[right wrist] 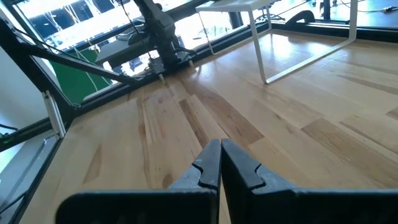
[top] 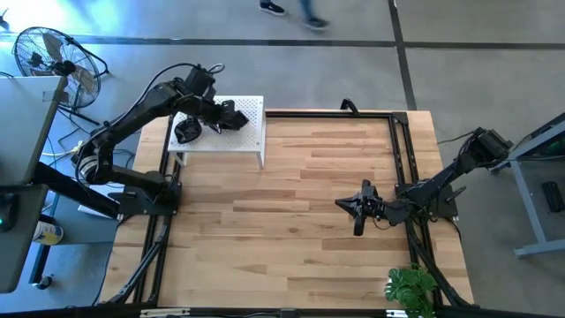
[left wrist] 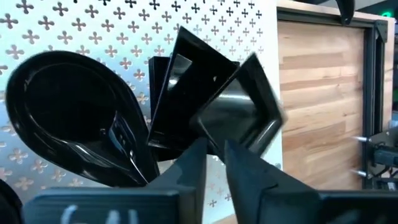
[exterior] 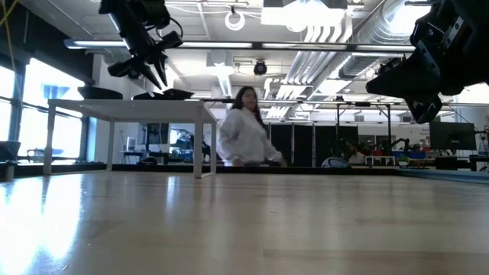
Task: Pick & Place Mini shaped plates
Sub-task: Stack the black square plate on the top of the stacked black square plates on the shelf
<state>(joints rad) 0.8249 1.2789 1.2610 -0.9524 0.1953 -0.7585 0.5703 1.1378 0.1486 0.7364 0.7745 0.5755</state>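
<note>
The left gripper [left wrist: 214, 163] has its fingers [left wrist: 193, 163] slightly parted, a narrow gap showing between them in the left wrist view. They sit right at the lower edge of a square plate [left wrist: 239, 109], which stands tilted on a corner; whether they pinch its rim or merely touch it I cannot tell. Behind it leans a second square plate [left wrist: 183, 87], and beside that lies a teardrop plate [left wrist: 68, 115], all glossy black and crowded together on the white stand [left wrist: 124, 25].

From above, the left gripper [top: 231, 117] hovers over the stand [top: 252, 141] at about 11 o'clock on the table [top: 291, 212], with the plates [top: 187, 130] heaped just beside it.

The right gripper [right wrist: 219, 163] has its fingers pressed together on nothing, low over bare wood at about 4 o'clock [top: 360, 210], well apart from the stand.

Risks, as I judge them: the plate is slick and balanced on a corner, so a thin edge grip may let it swing or slip out. Its neighbour leans against it, so lifting could drag that one along or tip it off the stand's near edge. Closing off-centre could push the plate away instead of catching it.
</note>
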